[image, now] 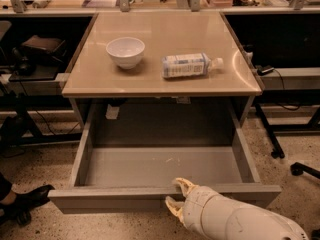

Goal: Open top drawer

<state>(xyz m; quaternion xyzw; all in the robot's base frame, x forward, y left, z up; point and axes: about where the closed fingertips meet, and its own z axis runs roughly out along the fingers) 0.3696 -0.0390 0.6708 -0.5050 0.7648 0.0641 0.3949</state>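
Note:
The top drawer (160, 164) stands pulled far out from under the beige tabletop (160, 79). Its plain grey inside is bare, with small pale scratch marks on the floor. My gripper (177, 194) sits at the middle of the drawer's front panel (100, 198). One pale fingertip (183, 184) hooks over the panel's top edge and the other (172, 206) lies against its outer face, so the fingers straddle the panel. My white arm runs off toward the lower right.
A white bowl (125, 51) and a plastic bottle (189, 65) lying on its side rest on the tabletop. Dark desks with cables flank the table. A black shoe (25, 200) is at lower left, and a chair caster (300, 169) at right.

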